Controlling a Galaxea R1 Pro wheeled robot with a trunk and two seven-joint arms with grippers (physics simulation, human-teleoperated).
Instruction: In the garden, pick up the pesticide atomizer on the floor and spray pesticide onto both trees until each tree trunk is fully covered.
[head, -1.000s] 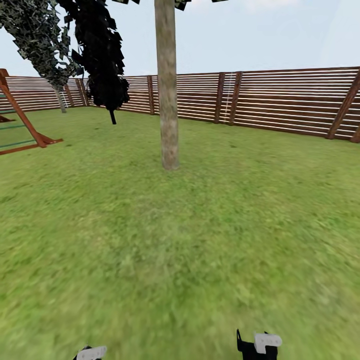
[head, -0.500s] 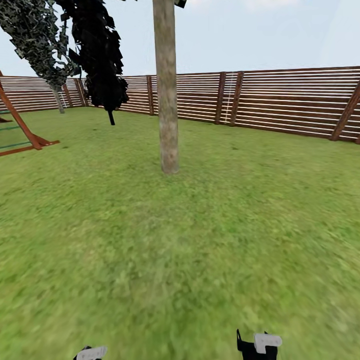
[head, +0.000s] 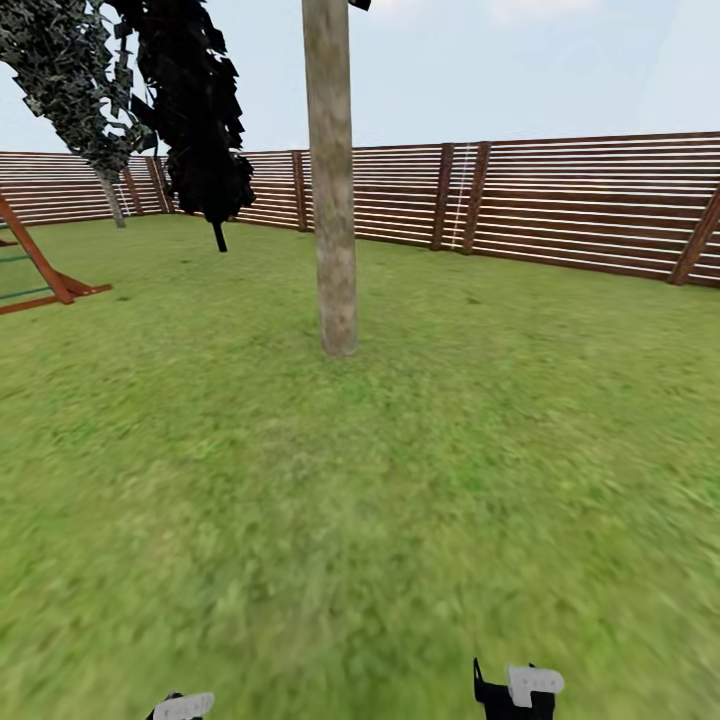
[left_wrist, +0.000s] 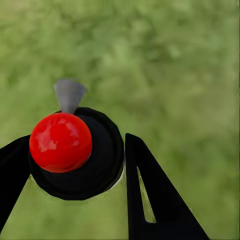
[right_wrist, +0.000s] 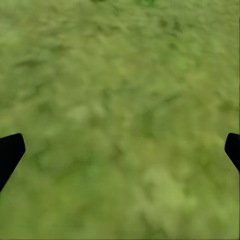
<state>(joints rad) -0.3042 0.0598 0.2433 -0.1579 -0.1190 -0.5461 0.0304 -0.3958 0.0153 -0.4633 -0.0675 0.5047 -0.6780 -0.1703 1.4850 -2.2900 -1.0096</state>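
Two arms show as small pale-and-black pieces at the bottom edge of the head view, the left arm (head: 182, 706) and the right arm (head: 518, 688), both low over the grass lawn (head: 400, 480). In the left wrist view the left gripper (left_wrist: 75, 165) has its black jaws pinching the pesticide atomizer (left_wrist: 75, 152): the dark round body sits between the two fingers (left_wrist: 150, 200), the red top faces the camera, and the pale grey trigger head juts out beyond it over blurred grass. In the right wrist view the right gripper (right_wrist: 120, 150) has its jaws spread wide, the two black tips at opposite edges of the picture, with grass between them.

Ahead on the lawn, a thick pale grey-beige tree trunk (head: 332, 190) stands upright, well apart from the arms. Farther back, toward the lawn's far left corner, a second tree (head: 80, 80) with mottled grey-green foliage stands beside a black-leaved one (head: 200, 120). A red-brown slatted fence (head: 560, 200) runs along the far edge. A red-brown wooden frame (head: 40, 265) stands at the left edge.
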